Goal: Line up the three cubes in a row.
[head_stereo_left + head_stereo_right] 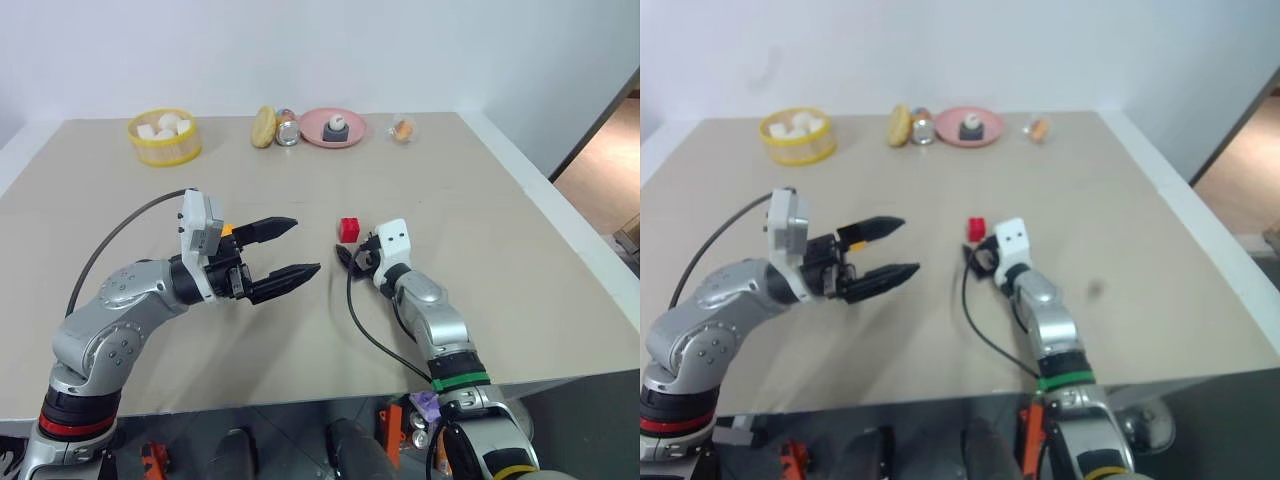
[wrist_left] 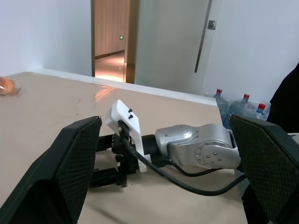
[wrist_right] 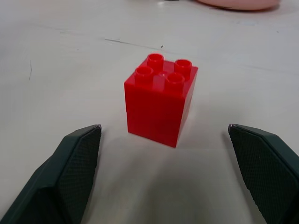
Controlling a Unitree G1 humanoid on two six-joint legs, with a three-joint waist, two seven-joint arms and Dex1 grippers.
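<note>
Red cube (image 3: 160,99) stands upright on the table (image 1: 480,220), studs up, and we see it just ahead of our right gripper (image 3: 166,175), fingers spread wide. Our left gripper (image 1: 285,255) hovers nearby, also wide, holding nothing. Far back, the yellow basket (image 1: 166,147) holds white lumps (image 1: 165,126); the pink plate (image 1: 311,133) carries a small grey-and-white object (image 1: 336,127).

I see the red cube (image 3: 160,100) as glossy, smooth plastic with moulded studs. The counter (image 1: 480,250) looks matt beige, faintly scuffed. My right tool (image 3: 168,172) has dark fingers (image 3: 74,163) with a fine cross-hatched, rubbery texture. The right forearm casing (image 2: 196,149) looks like brushed silver metal with a white plastic mount.
</note>
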